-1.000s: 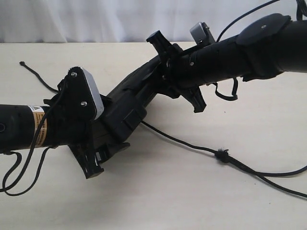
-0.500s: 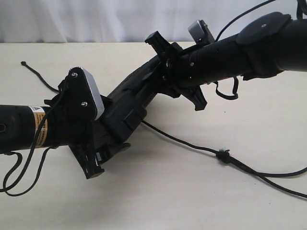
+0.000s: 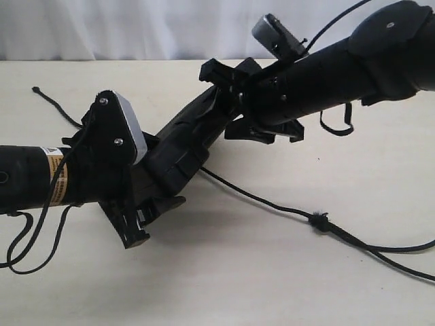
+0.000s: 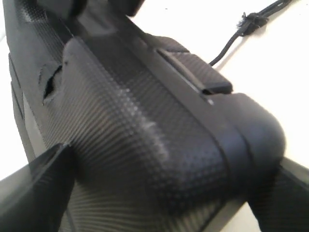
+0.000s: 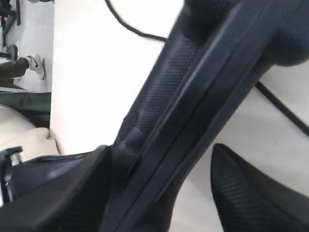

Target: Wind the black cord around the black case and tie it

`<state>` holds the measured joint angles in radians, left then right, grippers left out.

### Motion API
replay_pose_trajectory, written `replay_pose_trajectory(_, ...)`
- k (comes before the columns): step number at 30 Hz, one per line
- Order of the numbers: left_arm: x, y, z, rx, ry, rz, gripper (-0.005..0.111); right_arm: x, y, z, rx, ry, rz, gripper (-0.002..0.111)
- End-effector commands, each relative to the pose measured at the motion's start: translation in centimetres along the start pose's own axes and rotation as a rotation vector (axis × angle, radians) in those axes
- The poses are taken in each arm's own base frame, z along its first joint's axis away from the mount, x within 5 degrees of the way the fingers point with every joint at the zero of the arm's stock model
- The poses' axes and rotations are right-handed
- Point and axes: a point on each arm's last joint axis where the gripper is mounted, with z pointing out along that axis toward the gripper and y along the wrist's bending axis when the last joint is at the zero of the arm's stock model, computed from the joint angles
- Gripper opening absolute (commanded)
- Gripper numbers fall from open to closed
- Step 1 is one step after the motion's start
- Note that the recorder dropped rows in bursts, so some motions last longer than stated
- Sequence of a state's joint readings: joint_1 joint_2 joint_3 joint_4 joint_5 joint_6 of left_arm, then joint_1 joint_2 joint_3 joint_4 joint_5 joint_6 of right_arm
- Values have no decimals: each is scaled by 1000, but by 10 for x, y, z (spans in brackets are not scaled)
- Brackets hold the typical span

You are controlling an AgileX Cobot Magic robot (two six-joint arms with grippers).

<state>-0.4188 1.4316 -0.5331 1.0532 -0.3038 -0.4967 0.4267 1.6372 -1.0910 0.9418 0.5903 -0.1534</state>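
The black case (image 3: 183, 146) hangs tilted above the table, its low end at the left and its high end towards the middle. My left gripper (image 3: 160, 180) is shut on the low end; in the left wrist view the case (image 4: 145, 121) fills the gap between both fingers. My right gripper (image 3: 224, 102) straddles the high end and is open: one finger (image 5: 72, 188) lies against the case (image 5: 193, 96), the other finger (image 5: 251, 193) stands clear of it. The black cord (image 3: 265, 202) runs from under the case across the table to its frayed knot (image 3: 317, 221) and off to the right.
Another stretch of the cord (image 3: 51, 105) lies at the far left, with its tip near the table's back edge. Glossy arm cables (image 3: 20, 251) loop below the left arm. The pale table (image 3: 238, 285) ends at a white curtain (image 3: 136, 27) at the back.
The right gripper's jaws have spread apart, so one finger now stands off the case. The right wrist has turned and shifted slightly up. The left arm holds still.
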Motion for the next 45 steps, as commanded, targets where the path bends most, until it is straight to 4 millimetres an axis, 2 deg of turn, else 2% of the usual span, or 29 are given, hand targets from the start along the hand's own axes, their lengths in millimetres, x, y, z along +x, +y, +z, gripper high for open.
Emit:
replay_pose_trajectory(1,-4,3,-1,-11,-25,-55,0,-6,-2,-41,30,-23,-128,59)
replay_pose_trajectory(8,-2,4,-1,-27,5,-56,0,-3,-19,-78,187,48,-293,59)
replay_pose_trajectory(17,-1,4,-1,-24,7,-6,0,10,-58,-98,576,324,-578,58)
replay_pose_trajectory(20,-1,3,-1,-8,16,59,0,16,-71,-96,622,414,-707,58)
replay_pose_trajectory(26,-1,2,-1,4,13,87,0,35,-92,-86,567,587,-989,58)
replay_pose_trajectory(30,-1,1,-1,8,7,87,0,45,-105,-80,569,616,-1023,58)
replay_pose_trajectory(38,-1,1,-1,8,7,87,0,68,-142,-79,714,741,-1113,58)
replay_pose_trajectory(41,-1,1,-1,8,7,87,0,75,-151,-71,705,691,-1163,58)
replay_pose_trajectory(45,-1,1,-1,8,7,87,0,75,-154,-62,706,579,-1145,58)
